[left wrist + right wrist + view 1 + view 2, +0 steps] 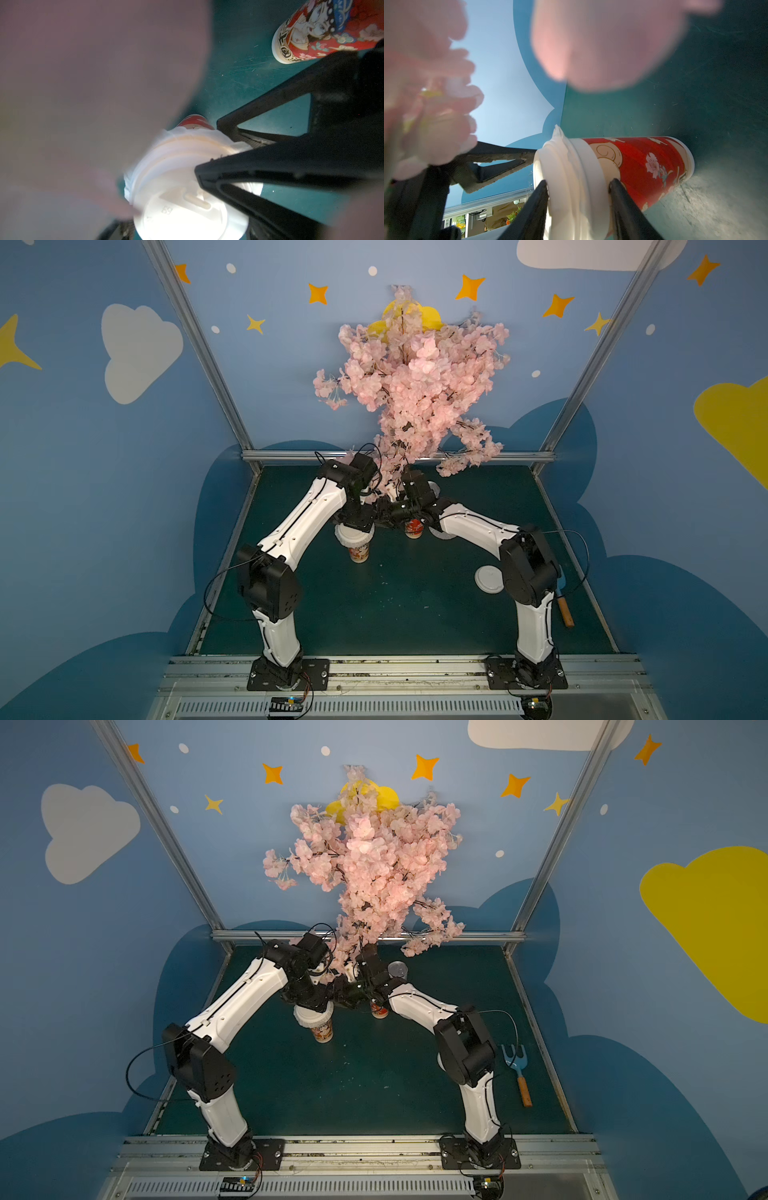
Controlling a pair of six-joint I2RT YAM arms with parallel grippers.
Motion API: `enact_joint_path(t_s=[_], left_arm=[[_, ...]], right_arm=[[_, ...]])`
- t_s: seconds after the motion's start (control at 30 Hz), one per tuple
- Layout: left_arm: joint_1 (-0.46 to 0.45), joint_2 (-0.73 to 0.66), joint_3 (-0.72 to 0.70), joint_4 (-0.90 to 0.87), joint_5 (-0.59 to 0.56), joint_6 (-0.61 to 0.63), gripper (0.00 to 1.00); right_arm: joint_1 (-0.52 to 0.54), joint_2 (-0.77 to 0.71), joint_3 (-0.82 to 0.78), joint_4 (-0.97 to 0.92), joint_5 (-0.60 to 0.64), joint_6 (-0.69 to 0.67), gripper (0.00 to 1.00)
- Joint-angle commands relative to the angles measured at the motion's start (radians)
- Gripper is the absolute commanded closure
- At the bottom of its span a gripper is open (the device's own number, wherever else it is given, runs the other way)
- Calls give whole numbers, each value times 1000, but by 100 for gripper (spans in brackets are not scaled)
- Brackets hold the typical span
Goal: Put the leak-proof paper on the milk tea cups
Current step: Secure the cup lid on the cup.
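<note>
Overhead, blossom (415,377) crowds the left gripper (356,529) and right gripper (577,182) at the lidded milk tea cup (360,551); grip unclear.

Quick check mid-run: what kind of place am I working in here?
Probably a staged robot demo or test booth, not a real tea shop: blue walls painted with clouds and stars, a bare aluminium frame around a green tabletop, and a fake pink blossom tree as decor.

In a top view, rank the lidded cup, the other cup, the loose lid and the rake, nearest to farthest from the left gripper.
1. Lidded cup, right under the left gripper.
2. Other cup, beside it, under the right arm.
3. Loose lid, by that arm's elbow.
4. Rake, far right.
</note>
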Motion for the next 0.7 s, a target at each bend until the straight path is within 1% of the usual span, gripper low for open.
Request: enact_joint_path(t_s=[0.0,0.5,0.57,0.6,0.67], left_arm=[[-18,38,35,175,37,-22,22],[-19,51,43,190,49,-26,22],[-18,53,46,189,52,-29,22],[-19,54,46,188,55,-30,24],[-18,48,45,188,58,-31,25]], right_arm=[[95,-60,3,46,-113,-1,51],[99,-59,2,44,-111,-1,51],[99,-60,2,43,-110,0,50],[99,-60,2,38,-107,-3,48],[98,-61,0,35,-104,-4,46]])
